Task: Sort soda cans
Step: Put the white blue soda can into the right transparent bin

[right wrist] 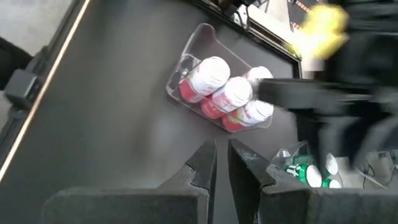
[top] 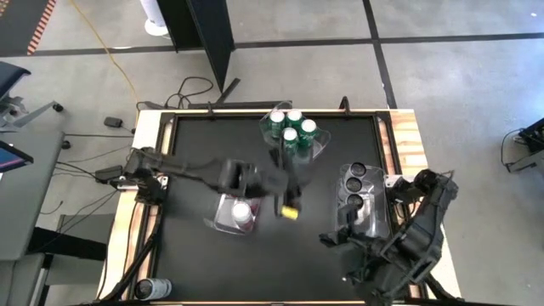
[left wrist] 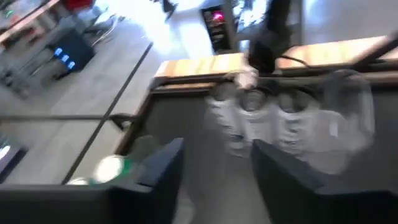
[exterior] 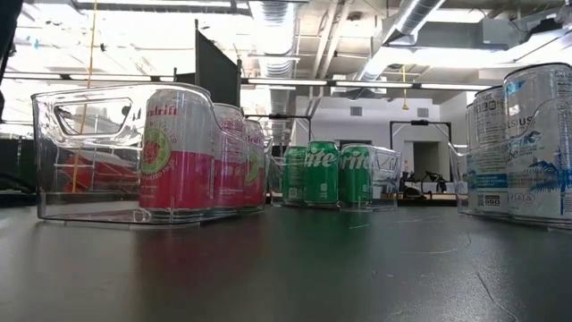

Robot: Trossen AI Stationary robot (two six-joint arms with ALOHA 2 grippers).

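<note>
Reaching across the middle of the black table (top: pixel 195 170), the left arm carries its left tool (top: pixel 287 204) above the table just right of the clear rectangular plastic bin of red and pink soda cans (top: pixel 242 212); its two dark fingers (left wrist: pixel 158 171) stand apart with nothing between them. That bin sits left of centre, and the low view shows its pink cans (exterior: pixel 176 152) lined up inside it on the left. Farther back, near the far edge, a second clear plastic bin holds the green soda cans (top: pixel 291 127), four silver tops showing from above; in the low view these green cans (exterior: pixel 323 173) stand in the middle distance. A third clear bin at the right side of the table holds the dark-topped soda cans (top: pixel 354 187), seen in the low view as silver-and-blue cans (exterior: pixel 523 143) at the right. The right arm waits at the near right corner, its right tool (right wrist: pixel 222 165) nearly closed, the fingers (right wrist: pixel 202 165) just apart and holding nothing. One more can (top: pixel 151 289) lies on its side at the near left corner, beyond the black surface.
</note>
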